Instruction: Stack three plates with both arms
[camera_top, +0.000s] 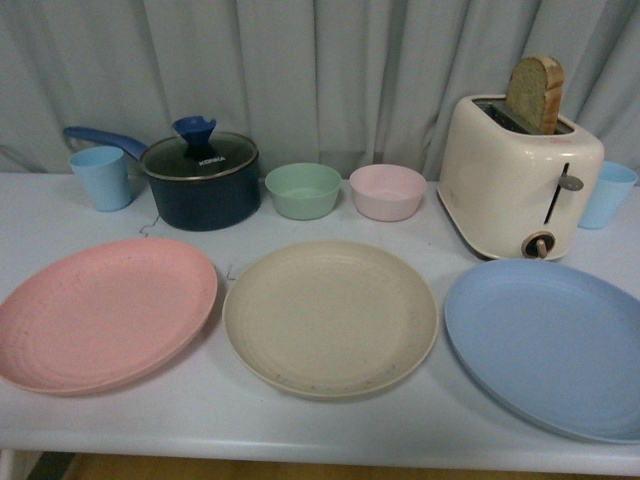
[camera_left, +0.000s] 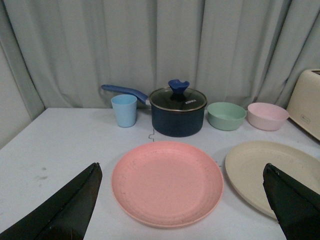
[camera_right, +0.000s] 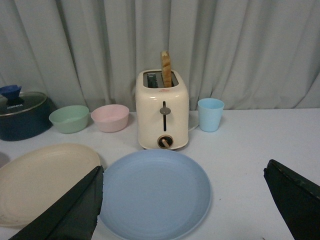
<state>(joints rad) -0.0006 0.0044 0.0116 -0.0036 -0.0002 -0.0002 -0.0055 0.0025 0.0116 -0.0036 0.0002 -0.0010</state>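
Three large round matte speckled plates lie flat in a row along the near side of the white table (camera_top: 300, 430). The pink plate (camera_top: 105, 310) is on the left, the beige plate (camera_top: 330, 315) in the middle and the blue plate (camera_top: 550, 345) on the right. Each sits just beside its neighbour with a thin strip of table between, and none rests on another, so no stacking is done yet.

The spread seems made for two arms: each outer plate lies on the side of the arm nearest it. The beige plate in the middle looks the natural base, since it is within reach of both.

The left arm's jaws stand wide open and hold nothing. Their dark fingers (camera_left: 65, 205) frame the pink plate and are apart from it. The right arm's jaws are equally wide and empty. Their dark fingers (camera_right: 70, 210) frame the blue plate, with the beige plate's edge off to one side. Neither arm shows in the front view, so how high they hang I cannot tell.

Behind the plates, well clear of them, stand:
- a light blue cup (camera_top: 100, 177)
- a dark blue saucepan with a glass lid (camera_top: 200, 185)
- a small green bowl (camera_top: 302, 190)
- a small pink bowl (camera_top: 388, 192)
- a cream toaster (camera_top: 515, 175) with a slice of brown bread (camera_top: 537, 92) upright in its slot
- a second light blue cup (camera_top: 607, 195)

The toaster stands close behind the blue plate's far rim. I judge that lifting the blue plate calls for a grip on its near or side rim.
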